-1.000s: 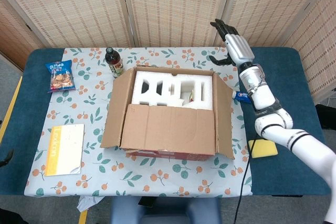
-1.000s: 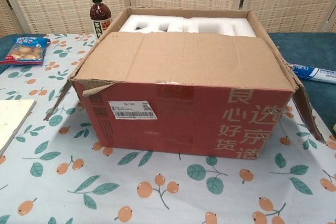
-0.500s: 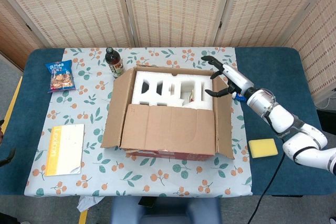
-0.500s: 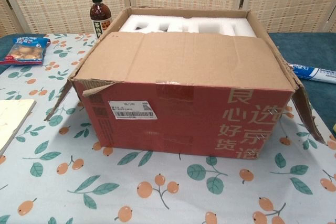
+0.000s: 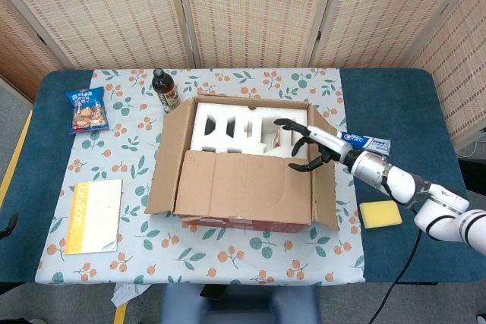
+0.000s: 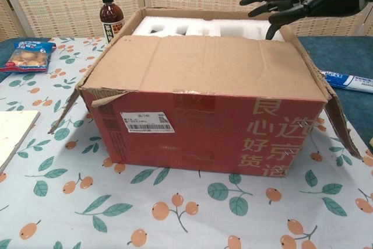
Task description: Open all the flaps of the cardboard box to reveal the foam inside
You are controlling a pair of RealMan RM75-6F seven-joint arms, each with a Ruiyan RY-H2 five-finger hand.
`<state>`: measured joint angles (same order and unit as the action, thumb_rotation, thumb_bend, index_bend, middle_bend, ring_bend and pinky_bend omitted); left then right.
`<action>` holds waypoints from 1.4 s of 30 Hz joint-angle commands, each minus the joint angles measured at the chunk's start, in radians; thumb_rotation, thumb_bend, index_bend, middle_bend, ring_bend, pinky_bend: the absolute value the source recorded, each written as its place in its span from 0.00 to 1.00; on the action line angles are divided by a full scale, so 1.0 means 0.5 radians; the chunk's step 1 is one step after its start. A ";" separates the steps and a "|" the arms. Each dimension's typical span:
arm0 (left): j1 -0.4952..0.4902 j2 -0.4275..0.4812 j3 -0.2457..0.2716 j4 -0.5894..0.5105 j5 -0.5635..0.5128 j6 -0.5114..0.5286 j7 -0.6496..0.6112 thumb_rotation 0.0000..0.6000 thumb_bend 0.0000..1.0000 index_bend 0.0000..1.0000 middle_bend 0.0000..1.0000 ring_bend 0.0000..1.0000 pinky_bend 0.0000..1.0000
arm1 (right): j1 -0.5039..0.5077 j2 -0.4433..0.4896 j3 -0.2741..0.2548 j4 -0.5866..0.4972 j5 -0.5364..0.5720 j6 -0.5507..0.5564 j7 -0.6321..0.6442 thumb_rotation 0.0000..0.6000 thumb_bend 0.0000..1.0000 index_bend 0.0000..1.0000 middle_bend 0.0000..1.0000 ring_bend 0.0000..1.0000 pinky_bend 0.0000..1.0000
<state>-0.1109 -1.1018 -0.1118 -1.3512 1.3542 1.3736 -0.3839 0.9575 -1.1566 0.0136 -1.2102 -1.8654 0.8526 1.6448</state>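
One cardboard box (image 5: 243, 165) holds white foam (image 5: 247, 128).

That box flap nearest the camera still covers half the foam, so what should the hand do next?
Probably lower the right hand to the near flap's inner edge and hook it: that flap lies flat over the foam, while the hand is open above the box.

Head cam high, top-down; chest cam low, close; both on box (image 5: 247, 165).
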 commanded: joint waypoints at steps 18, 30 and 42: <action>0.011 -0.012 -0.027 0.009 -0.018 0.015 0.036 1.00 0.45 0.00 0.00 0.00 0.00 | 0.052 0.115 -0.172 -0.086 0.121 0.371 0.372 1.00 0.38 0.00 0.00 0.00 0.40; 0.010 -0.009 -0.029 0.018 -0.010 0.006 0.008 1.00 0.45 0.00 0.01 0.00 0.00 | 0.059 0.503 -0.094 -0.656 0.169 0.531 0.167 1.00 0.38 0.00 0.00 0.00 0.44; 0.049 0.005 -0.047 -0.007 0.001 0.092 -0.025 1.00 0.45 0.00 0.01 0.00 0.00 | -0.124 0.857 -0.183 -1.295 -0.042 0.705 -0.275 1.00 0.38 0.00 0.00 0.00 0.49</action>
<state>-0.0871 -1.1002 -0.1353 -1.3541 1.3539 1.4186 -0.3956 0.9300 -0.7680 -0.0584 -1.7986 -1.8525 1.1767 1.5656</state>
